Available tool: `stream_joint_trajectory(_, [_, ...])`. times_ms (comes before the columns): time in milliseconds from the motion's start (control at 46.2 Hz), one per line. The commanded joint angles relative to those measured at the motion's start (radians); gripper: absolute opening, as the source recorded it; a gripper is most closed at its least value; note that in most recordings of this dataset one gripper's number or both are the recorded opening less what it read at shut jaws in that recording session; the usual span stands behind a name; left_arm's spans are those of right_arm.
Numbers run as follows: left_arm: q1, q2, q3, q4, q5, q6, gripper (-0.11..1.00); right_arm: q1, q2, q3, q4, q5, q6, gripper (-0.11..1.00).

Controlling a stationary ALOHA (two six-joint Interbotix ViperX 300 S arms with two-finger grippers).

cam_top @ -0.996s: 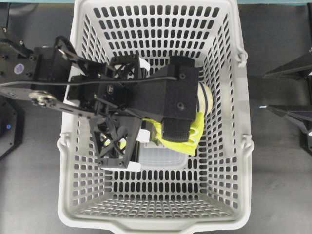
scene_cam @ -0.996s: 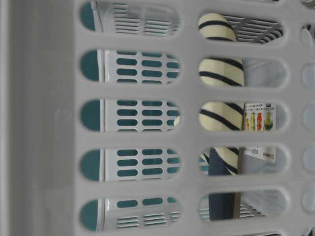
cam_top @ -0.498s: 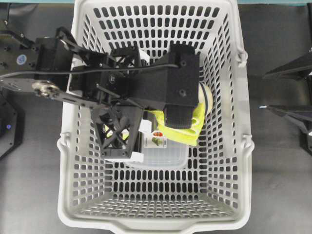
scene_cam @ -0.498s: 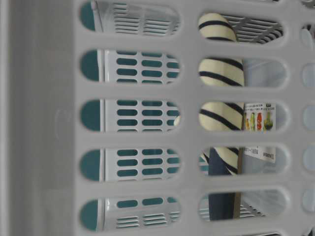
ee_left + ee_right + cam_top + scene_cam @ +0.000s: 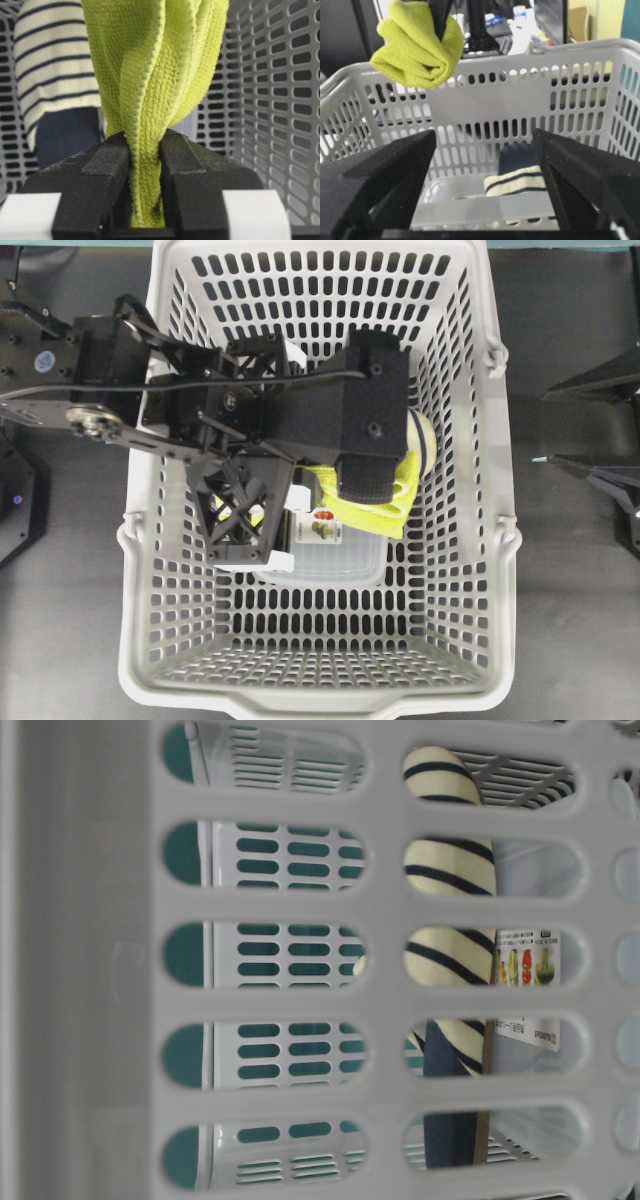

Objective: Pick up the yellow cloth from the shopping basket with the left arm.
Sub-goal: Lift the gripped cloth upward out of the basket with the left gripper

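Right at my left pincer [image 5: 145, 200], the black fingers [image 5: 95, 175] are clamped on the small yellow-green terry cloth [image 5: 155, 75], which is bunched into folds and runs lengthwise straight away from the jaws, its long axis in line with the fingers. Seen from my right wrist, it hangs as a rolled wad above the rim of the large light-grey slotted plastic shopping basket [image 5: 580, 95], clear of the floor, where a cream slipper with navy stripes and a navy insole [image 5: 55, 75] lies beside a clear plastic container [image 5: 335, 565]. My right pincer [image 5: 485, 175] stands wide open outside the basket, gripping nothing.
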Motion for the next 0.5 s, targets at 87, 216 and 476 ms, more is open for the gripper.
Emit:
stream_joint_trajectory(87, [0.005, -0.023, -0.020, 0.003, -0.003, 0.002, 0.11, 0.000, -0.005, -0.008, 0.003, -0.008, 0.002, 0.75])
stream_joint_trajectory(216, [0.005, -0.021, -0.017, 0.003, -0.003, 0.005, 0.11, 0.000, -0.006, -0.008, 0.003, -0.006, 0.002, 0.75])
stream_joint_trajectory(476, [0.009, -0.021, -0.017, 0.003, 0.000, 0.003, 0.11, 0.000, -0.020, -0.008, 0.003, -0.003, 0.003, 0.75])
